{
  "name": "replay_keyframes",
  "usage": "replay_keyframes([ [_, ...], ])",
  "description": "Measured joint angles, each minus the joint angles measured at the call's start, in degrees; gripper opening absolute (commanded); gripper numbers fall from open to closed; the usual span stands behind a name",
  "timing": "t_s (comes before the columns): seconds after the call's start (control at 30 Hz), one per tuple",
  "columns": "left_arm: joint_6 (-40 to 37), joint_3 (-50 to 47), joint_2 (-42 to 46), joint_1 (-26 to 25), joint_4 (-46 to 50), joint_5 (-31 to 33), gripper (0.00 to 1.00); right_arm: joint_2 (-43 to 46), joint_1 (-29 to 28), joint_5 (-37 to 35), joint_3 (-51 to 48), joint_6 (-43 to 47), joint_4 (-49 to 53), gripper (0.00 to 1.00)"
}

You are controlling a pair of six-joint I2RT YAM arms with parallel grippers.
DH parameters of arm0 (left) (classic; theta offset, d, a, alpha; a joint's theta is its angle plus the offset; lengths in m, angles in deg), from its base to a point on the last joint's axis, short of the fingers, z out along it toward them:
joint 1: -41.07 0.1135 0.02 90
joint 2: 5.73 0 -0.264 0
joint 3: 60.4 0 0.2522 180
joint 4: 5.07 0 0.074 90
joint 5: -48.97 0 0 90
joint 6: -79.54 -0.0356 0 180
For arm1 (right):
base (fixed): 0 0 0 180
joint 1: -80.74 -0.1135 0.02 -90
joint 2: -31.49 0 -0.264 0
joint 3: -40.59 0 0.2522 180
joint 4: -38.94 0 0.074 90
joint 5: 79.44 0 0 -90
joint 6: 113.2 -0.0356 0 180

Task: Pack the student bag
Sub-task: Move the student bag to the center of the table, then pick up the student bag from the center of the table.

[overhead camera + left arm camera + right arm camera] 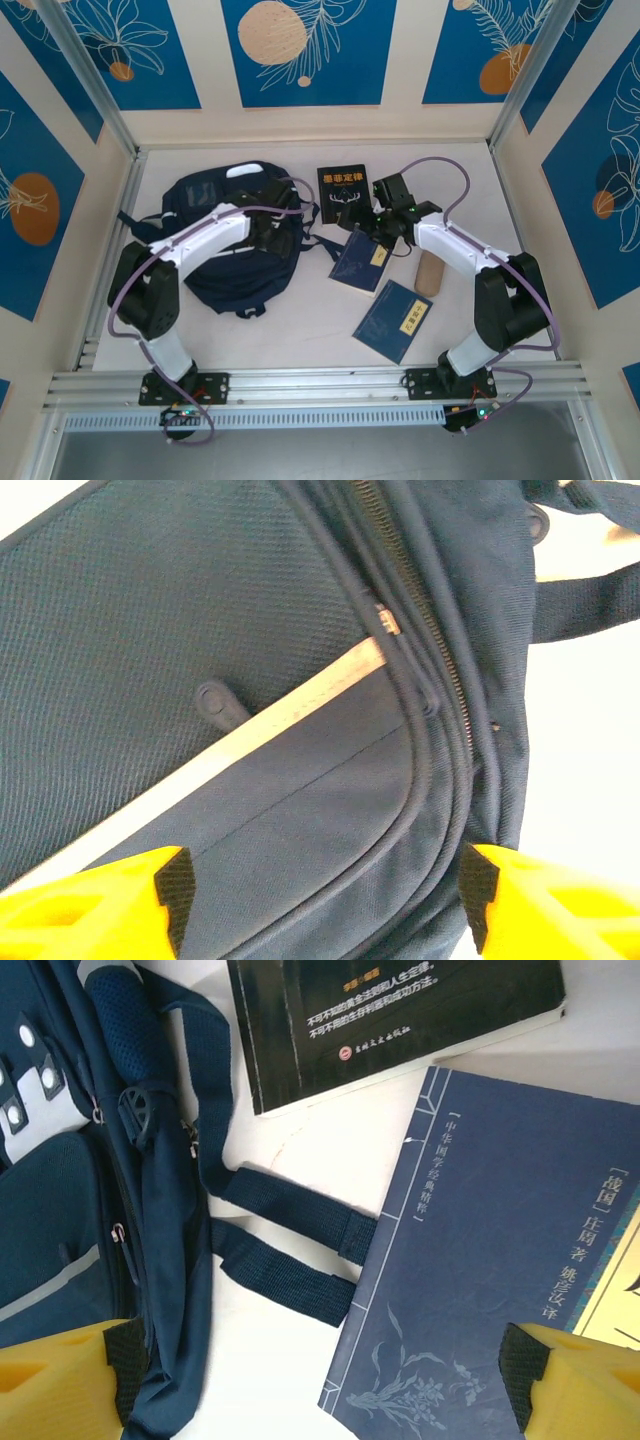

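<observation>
The left gripper (320,895) has its fingers spread wide, with the student bag (200,610) lying between them. The right gripper (318,1385) is likewise splayed, one finger at the bag's edge, the other over a navy book (490,1260), the straps (290,1240) just ahead.

Light: bright, even and diffuse, cast from above. Shadows: soft and faint, noted under the near edge of the large dark navy fabric backpack (235,280) on the white tabletop (300,330). Glare: the tabletop right of the backpack is washed to near white in both wrist views. Focus: backpack weave rendered slightly soft; yellow fingers (90,910) of the left gripper (320,905), above the backpack, are blurred. Distortion: a silver metal post (90,75) beyond the backpack is shown slanted.
</observation>
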Motion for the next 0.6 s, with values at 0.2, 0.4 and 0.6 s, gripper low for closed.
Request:
replay_keyframes([
  [0.2,-3.1,7.7,-9.2,-2.1,2.4,3.1,0.63,0.1,1.4,0.0,-2.2,-0.8,-0.7,0.92],
  [0.4,-3.7,8.3,-13.7,-3.1,3.8,4.7,0.58,0.3,2.1,0.0,-3.7,-0.6,-0.6,0.92],
  [0.6,-3.8,9.1,-14.1,-3.3,5.4,7.0,0.41,1.9,2.9,0.1,-4.0,-0.1,-0.7,0.92],
])
